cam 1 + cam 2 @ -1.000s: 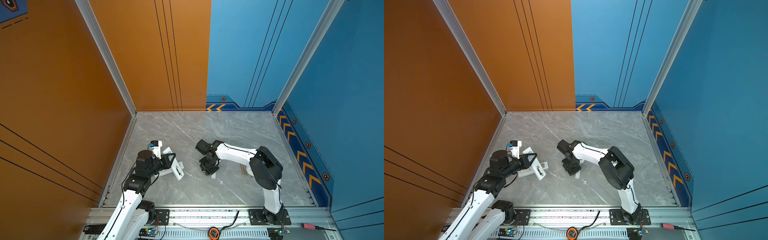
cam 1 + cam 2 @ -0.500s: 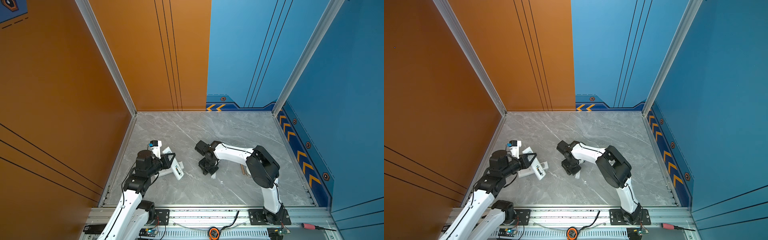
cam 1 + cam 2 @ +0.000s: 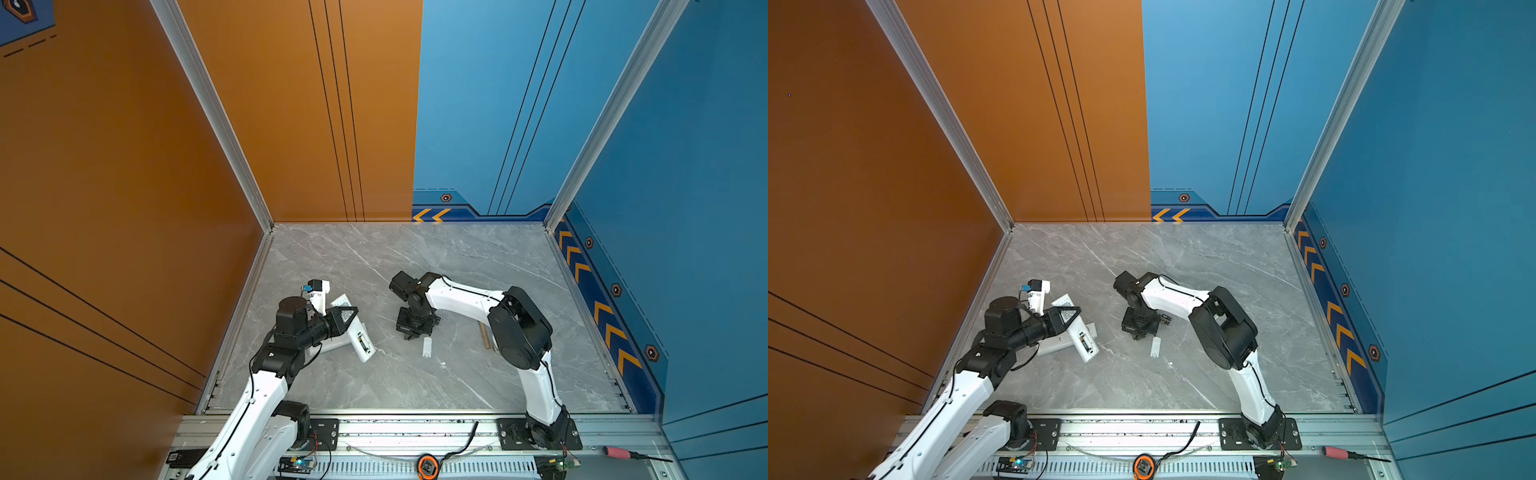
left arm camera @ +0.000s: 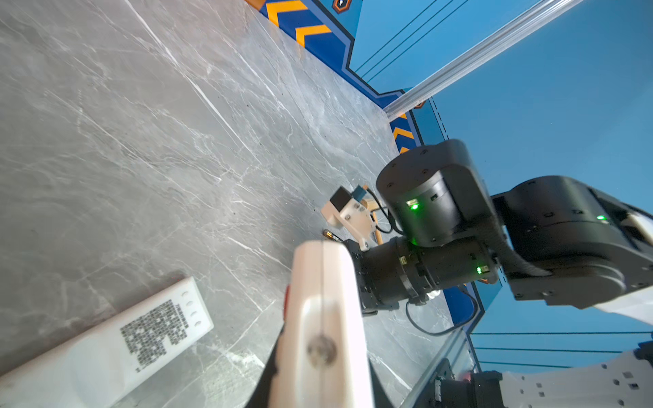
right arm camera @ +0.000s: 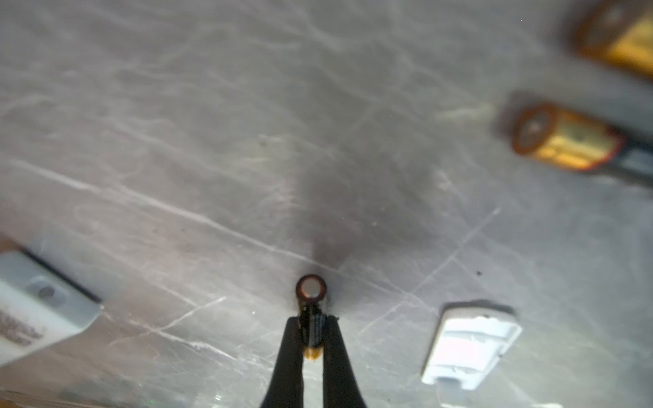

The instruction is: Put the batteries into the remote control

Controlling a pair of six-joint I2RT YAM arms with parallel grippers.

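Observation:
My left gripper [image 3: 347, 316] is shut on a white remote control [image 3: 362, 345], held at a tilt with its open battery bay facing up; its end shows at the bottom centre of the left wrist view [image 4: 318, 282]. Right of it, my right gripper [image 3: 415, 329] points down at the table and is shut on one battery [image 5: 311, 288], black with a gold end, standing on end between the fingertips. Two more batteries [image 5: 565, 145] [image 5: 622, 35] lie on the marble nearby. A further battery [image 4: 330, 235] shows beside the right gripper in the left wrist view.
A second white remote [image 4: 106, 346] lies flat under the left gripper. The small white battery cover [image 3: 427, 347] [image 5: 470, 342] lies just in front of the right gripper. A wooden mallet handle [image 3: 484, 334] rests under the right arm. Walls close three sides.
The right gripper's jaws have closed on the battery. The left arm and its remote have shifted slightly to the right.

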